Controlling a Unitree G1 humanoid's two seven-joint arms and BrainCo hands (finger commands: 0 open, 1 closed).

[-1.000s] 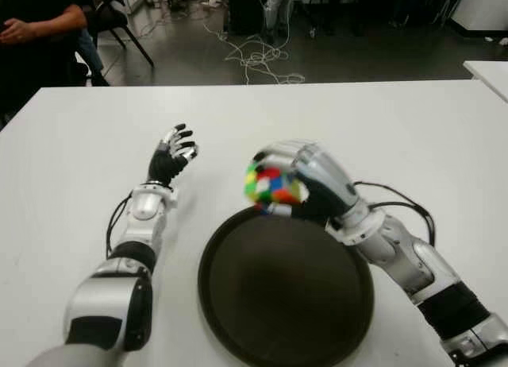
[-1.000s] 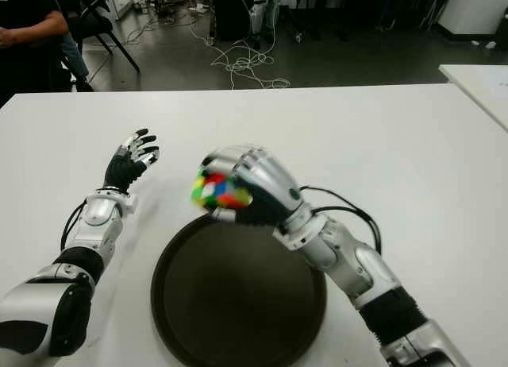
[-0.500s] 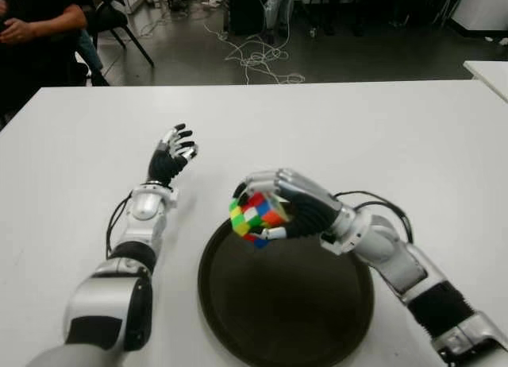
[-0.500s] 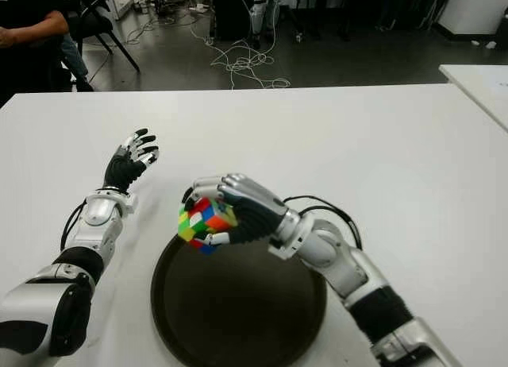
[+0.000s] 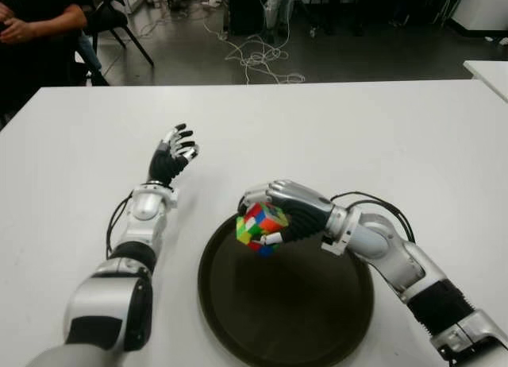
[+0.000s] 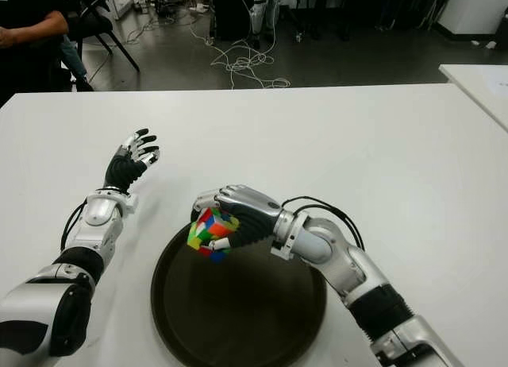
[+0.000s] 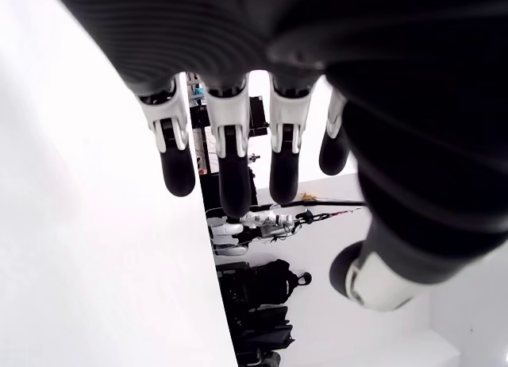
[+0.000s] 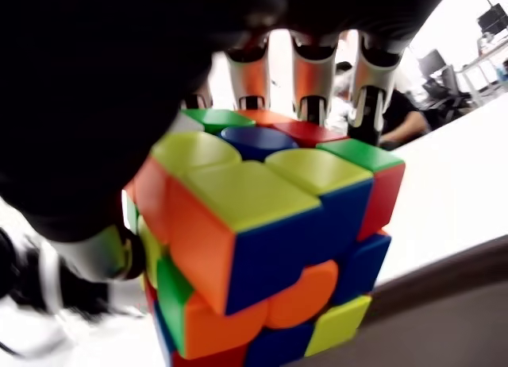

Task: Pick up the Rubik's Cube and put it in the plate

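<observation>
A multicoloured Rubik's Cube [image 5: 259, 228] hangs just above the far left part of a dark round plate [image 5: 317, 311] that lies on the white table near me. My right hand [image 5: 274, 212] is shut on the cube, fingers over its top and thumb underneath; the right wrist view shows the cube [image 8: 262, 248] filling the palm, above the plate's rim [image 8: 444, 280]. My left hand [image 5: 175, 152] is held up over the table to the left of the plate, fingers spread [image 7: 230, 160] and holding nothing.
The white table [image 5: 381, 137] extends far beyond the plate. A seated person [image 5: 36, 33] is at the far left corner. Cables lie on the floor [image 5: 254, 57] behind the table. Another white table's corner [image 5: 488, 69] shows at the right.
My right hand has carried the cube down and toward me, from above the plate's far rim to low over the plate's far left part. The left hand has not moved.
</observation>
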